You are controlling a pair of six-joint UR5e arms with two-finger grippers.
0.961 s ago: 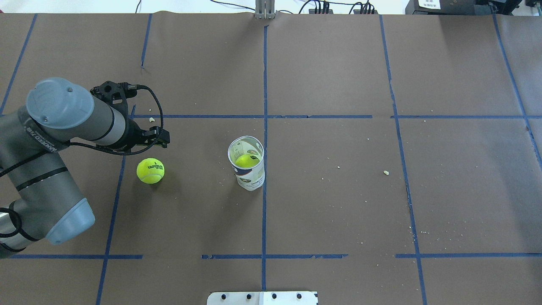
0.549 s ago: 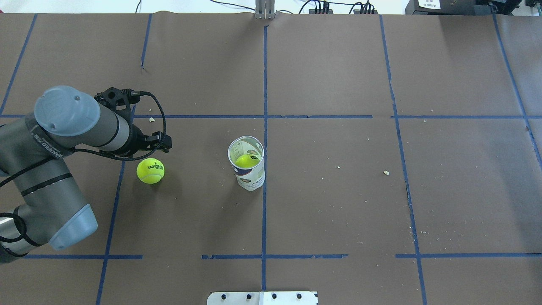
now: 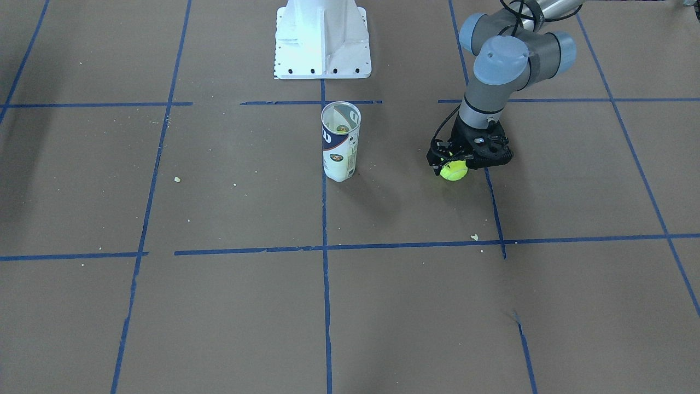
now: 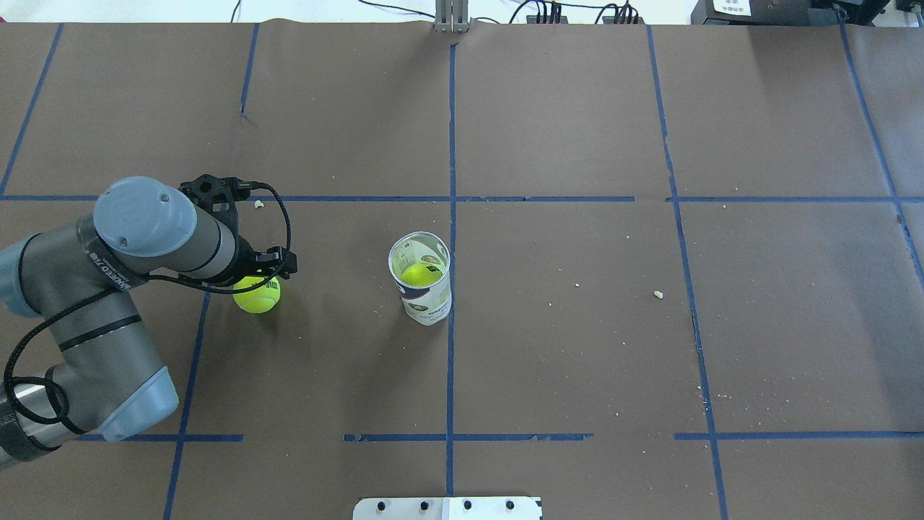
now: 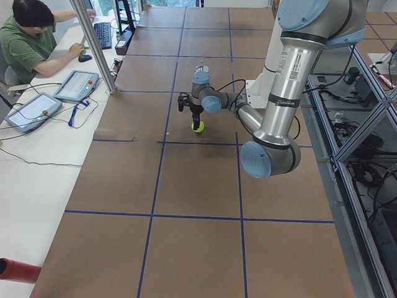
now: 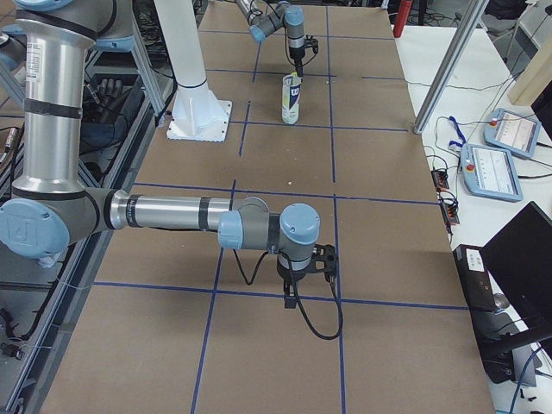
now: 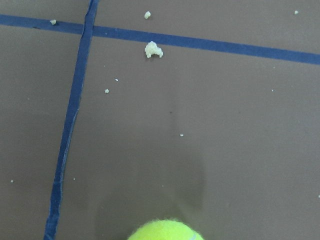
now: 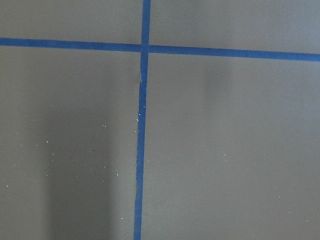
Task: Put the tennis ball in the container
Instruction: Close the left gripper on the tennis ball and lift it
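The tennis ball (image 4: 258,297) lies on the brown table left of centre, partly covered from above. My left gripper (image 4: 268,273) hangs right over it, low and pointing down, and looks open; the ball (image 3: 454,172) peeks out beneath it, resting on the table. In the left wrist view only the ball's top (image 7: 162,230) shows at the bottom edge, with no fingers in sight. The container (image 4: 424,289) stands upright at mid-table with another yellow-green ball (image 4: 420,274) inside. My right gripper (image 6: 294,296) hovers low over bare table at the far end; I cannot tell its state.
The white pedestal (image 3: 322,41) stands behind the container (image 3: 340,143) on the robot's side. Blue tape lines and small crumbs (image 7: 153,49) mark the table. An operator (image 5: 34,46) sits at a side desk with tablets.
My left arm has swung toward the near side and down, so the gripper now sits over the tennis ball and hides its upper part. Ball and container have not moved.
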